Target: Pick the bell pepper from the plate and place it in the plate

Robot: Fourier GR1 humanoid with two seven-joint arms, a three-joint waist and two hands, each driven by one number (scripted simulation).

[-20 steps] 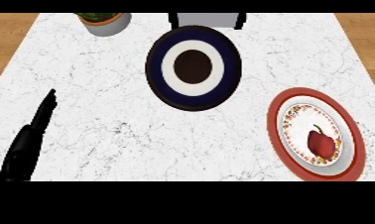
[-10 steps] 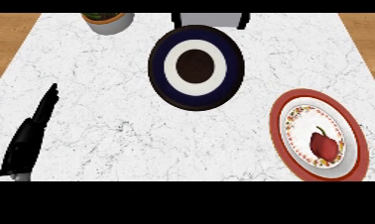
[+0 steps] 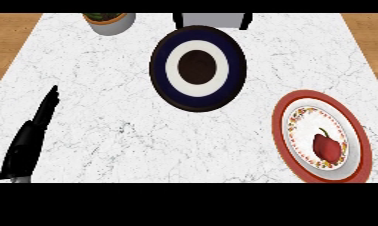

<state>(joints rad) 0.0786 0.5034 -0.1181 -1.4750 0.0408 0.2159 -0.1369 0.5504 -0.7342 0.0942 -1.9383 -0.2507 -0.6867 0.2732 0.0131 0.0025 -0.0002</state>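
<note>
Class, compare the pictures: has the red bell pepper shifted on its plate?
No. The bell pepper lies at the same spot on the red-rimmed plate, toward its lower right.

The top edge cuts off the pot [image 3: 109,21] and a grey box [image 3: 212,20]; the left hand [image 3: 29,142] runs off the bottom edge.

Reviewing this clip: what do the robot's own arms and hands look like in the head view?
Only the left hand shows, at the view's left edge: all black, slim, its fingers tapering to a narrow tip. A bit of grey forearm shows below it; no cable or marking is visible on it. The right hand and arm are out of view.
</note>
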